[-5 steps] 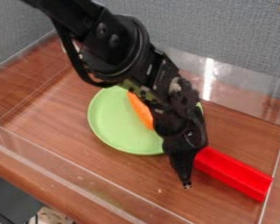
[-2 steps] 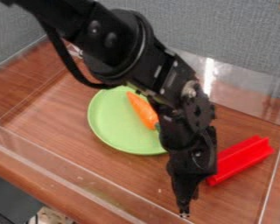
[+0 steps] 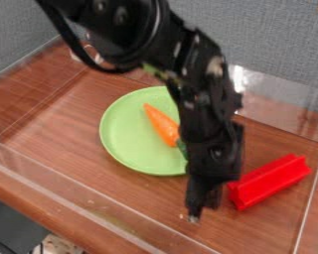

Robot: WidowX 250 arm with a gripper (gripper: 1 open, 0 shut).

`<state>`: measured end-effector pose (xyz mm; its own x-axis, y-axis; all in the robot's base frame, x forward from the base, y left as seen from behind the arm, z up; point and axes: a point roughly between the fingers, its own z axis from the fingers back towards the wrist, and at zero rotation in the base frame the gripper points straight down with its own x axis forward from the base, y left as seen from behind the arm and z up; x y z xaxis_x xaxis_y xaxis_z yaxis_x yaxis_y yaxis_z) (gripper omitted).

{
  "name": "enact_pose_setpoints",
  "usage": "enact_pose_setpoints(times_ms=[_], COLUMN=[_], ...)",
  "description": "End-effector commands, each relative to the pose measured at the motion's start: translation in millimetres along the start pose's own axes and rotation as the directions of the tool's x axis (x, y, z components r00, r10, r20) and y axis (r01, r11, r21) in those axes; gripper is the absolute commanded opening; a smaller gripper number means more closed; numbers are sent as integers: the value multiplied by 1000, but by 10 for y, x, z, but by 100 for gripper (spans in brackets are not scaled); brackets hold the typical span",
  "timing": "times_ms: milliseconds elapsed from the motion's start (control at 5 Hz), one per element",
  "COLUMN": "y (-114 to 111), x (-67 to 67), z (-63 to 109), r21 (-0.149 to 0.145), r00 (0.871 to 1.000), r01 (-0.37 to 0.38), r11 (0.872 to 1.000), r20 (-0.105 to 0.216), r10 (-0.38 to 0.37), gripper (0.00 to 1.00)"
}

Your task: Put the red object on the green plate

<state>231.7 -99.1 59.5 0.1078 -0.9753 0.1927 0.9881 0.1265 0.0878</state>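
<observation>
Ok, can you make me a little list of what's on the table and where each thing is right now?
table: brown wood, clear walls around it
green plate: round, flat on the table, middle
carrot: orange, lying on the green plate
red object: long block on the table, right of the plate, not on it
tool: pointing down at the table just left of the red object, open, holding nothing
job done: no, red object is off the plate

Soft even light, small grainy picture, motion blur on the arm.
</observation>
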Motion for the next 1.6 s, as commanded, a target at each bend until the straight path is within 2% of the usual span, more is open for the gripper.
enact_pose_setpoints(times_ms=[0,200,600,1000,1200,1400], y=[102,76,269,396,418,422], x=[-101,52,296,422,506,502], z=[396,308,97,-204,-334,-405], r21=[51,46,70,71,71,78], r00=[999,996,999,999,998,997], r01=[40,91,37,2,-8,-56], r11=[998,995,997,997,997,995], r20=[2,20,29,53,63,62], r10=[-40,-92,-40,-6,4,51], gripper=[0,100,100,100,0,0])
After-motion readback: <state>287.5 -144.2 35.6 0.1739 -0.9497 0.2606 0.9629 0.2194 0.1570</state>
